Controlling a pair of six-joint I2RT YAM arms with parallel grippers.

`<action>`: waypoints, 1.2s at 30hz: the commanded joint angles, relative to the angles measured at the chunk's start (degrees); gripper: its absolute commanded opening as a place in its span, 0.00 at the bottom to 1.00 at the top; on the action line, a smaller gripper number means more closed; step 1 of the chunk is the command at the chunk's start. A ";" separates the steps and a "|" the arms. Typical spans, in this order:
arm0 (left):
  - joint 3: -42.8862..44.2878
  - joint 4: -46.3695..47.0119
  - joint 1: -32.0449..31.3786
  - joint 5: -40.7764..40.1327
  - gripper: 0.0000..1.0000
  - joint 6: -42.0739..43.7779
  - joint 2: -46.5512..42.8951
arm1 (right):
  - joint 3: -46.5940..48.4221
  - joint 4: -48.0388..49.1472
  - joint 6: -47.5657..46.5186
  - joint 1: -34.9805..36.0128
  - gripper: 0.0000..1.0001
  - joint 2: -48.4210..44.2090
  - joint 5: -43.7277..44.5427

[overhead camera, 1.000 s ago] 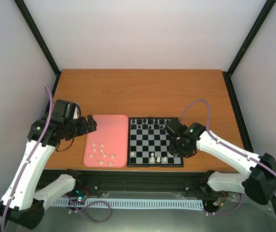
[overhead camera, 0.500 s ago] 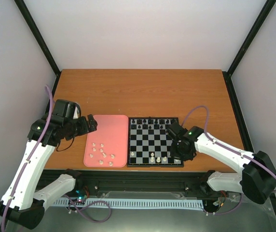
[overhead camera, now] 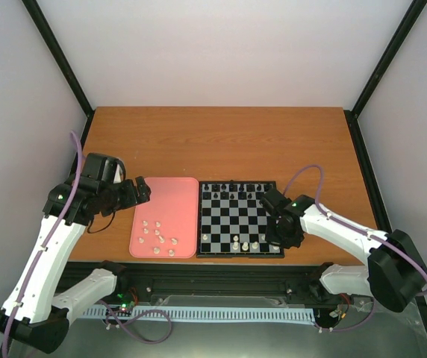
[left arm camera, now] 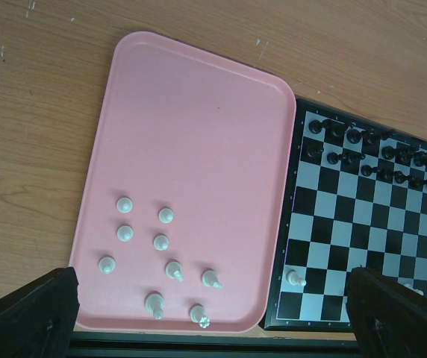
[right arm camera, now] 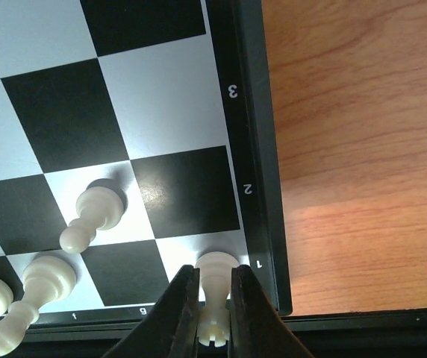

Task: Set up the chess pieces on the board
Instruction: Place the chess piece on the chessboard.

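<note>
At the near right corner of the board (right arm camera: 161,89), the right end effector (right arm camera: 215,298) is clenched on a cream chessman (right arm camera: 217,270). Its two fingers (right arm camera: 184,298) press the piece from either side. The chessman stands upright with its base on the white corner square beside the printed "1"; whether the base touches the square cannot be told. One square inward and one row farther, another white piece (right arm camera: 98,209) stands on a white square. Three more (right arm camera: 43,285) stand along the nearest row, to its left.

The board lies at the near edge of the worktop (overhead camera: 221,142), about midway along it. A pink tray (left arm camera: 198,112) lies just beside the board's left edge, also at the near edge. Nine loose white pieces (left arm camera: 160,242) are scattered over the near half of the tray, none touching the tray's rim. One lone white piece (left arm camera: 295,280) stands on the board by its left edge.

Above the tray's far left corner hangs the left end effector (overhead camera: 142,191), released, its fingers spread wide with nothing between them.

Farthest off, the black pieces (left arm camera: 370,156) fill the two far rows of the board.
</note>
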 commanded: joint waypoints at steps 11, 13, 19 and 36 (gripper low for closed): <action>0.12 1.59 0.05 -0.21 1.00 0.33 0.53 | -0.85 1.87 -1.70 -1.45 0.13 1.48 -0.04; 0.04 1.58 0.05 -0.16 1.00 0.35 0.43 | -0.77 2.08 -1.64 -1.50 0.16 1.61 -0.09; 0.01 1.59 0.05 -0.36 1.00 0.44 0.50 | 1.09 1.00 -1.82 -1.50 0.26 1.44 -0.10; 1.27 0.72 0.05 -0.79 1.00 0.79 1.05 | 18.48 -5.33 -3.89 1.21 0.40 2.55 1.75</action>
